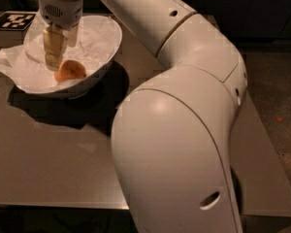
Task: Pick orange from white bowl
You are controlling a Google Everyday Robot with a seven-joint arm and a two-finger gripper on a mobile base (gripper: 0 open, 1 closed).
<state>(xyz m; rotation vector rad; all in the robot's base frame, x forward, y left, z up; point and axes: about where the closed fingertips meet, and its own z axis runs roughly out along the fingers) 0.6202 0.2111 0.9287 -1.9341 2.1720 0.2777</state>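
Note:
The orange [71, 71] lies inside the white bowl [109, 42] at the table's far left, on crumpled white paper [9, 62] that sticks out past the bowl's left edge. My gripper [53, 57] hangs down into the bowl from above, its yellowish fingers [52, 45] just left of the orange and close to it. The big white arm reaches across from the right foreground.
A black-and-white marker tag [14, 20] lies on the grey table [48, 154] behind the bowl. The arm's elbow fills the middle and right of the view. The table's right edge drops to a speckled floor [276, 91].

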